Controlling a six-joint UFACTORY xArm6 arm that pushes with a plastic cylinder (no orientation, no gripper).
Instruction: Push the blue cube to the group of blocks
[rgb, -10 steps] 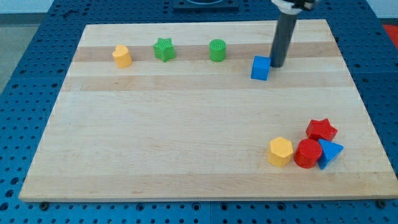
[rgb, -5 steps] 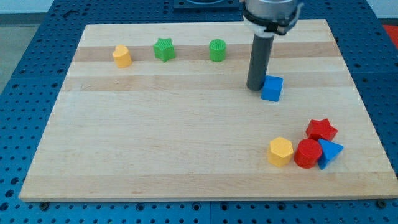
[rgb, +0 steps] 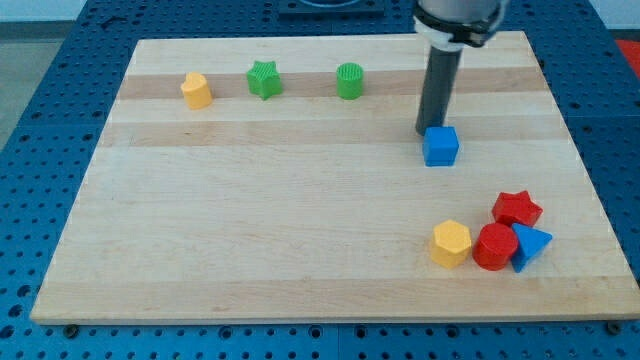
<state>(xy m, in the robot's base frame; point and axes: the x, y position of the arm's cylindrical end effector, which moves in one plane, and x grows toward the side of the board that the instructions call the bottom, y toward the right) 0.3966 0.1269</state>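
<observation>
The blue cube (rgb: 440, 146) lies on the wooden board (rgb: 300, 220), right of centre in the upper half. My tip (rgb: 430, 133) stands just behind the cube's left side, touching or nearly touching it. The group of blocks lies at the view's bottom right: a yellow hexagonal block (rgb: 451, 243), a red cylinder (rgb: 494, 247), a red star (rgb: 517, 208) and a blue triangular block (rgb: 531, 245), packed close together. The cube is well above the group, apart from it.
Near the board's top edge stand a yellow block (rgb: 197, 90), a green star (rgb: 263, 79) and a green cylinder (rgb: 350, 81) in a row. The board lies on a blue perforated table (rgb: 40, 120).
The blue cube has moved right and down from beside the green cylinder's row toward the group. My tip went from the cube's right side to its left, then to just behind it.
</observation>
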